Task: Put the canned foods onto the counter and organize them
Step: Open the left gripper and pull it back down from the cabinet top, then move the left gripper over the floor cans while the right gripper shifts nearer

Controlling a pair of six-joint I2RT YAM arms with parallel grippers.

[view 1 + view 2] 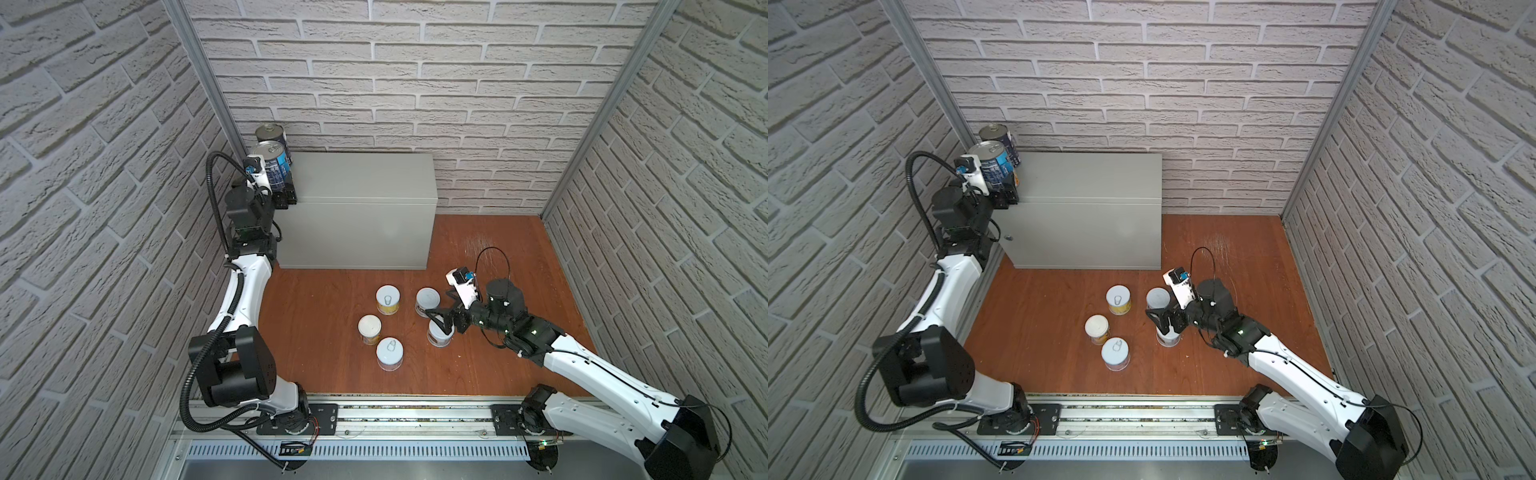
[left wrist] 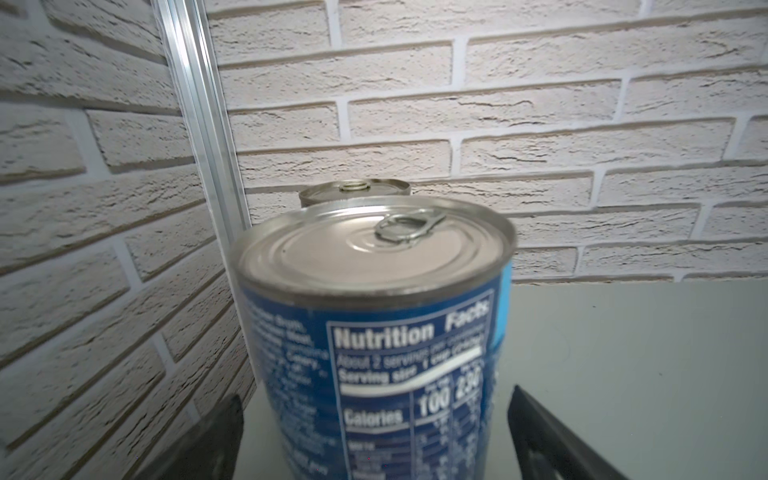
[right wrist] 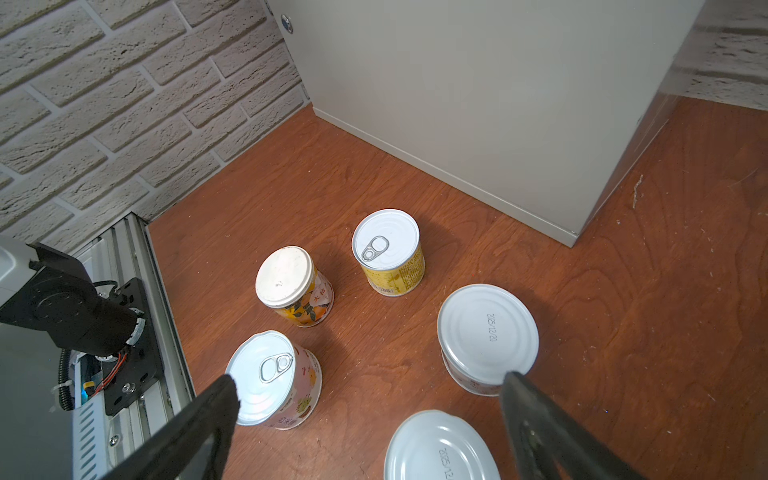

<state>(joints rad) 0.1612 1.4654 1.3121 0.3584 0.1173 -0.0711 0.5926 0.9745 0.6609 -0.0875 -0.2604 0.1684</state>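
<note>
Right gripper (image 1: 440,320), spread and empty, hovers just over an upright white-lidded can (image 3: 440,449); left gripper (image 2: 374,395), released, flanks the blue can (image 2: 374,249) on the counter (image 1: 361,178).

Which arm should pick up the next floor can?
Right. The right gripper hangs open over the short cans on the floor; the left gripper is up at the counter, open around a tall blue can.

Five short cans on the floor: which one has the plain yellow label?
The short white-lidded pull-tab can closer to the light-grey metal cabinet; the other pull-tab can has a pink floral label, the rest orange-fruit or whitish ones.
</note>
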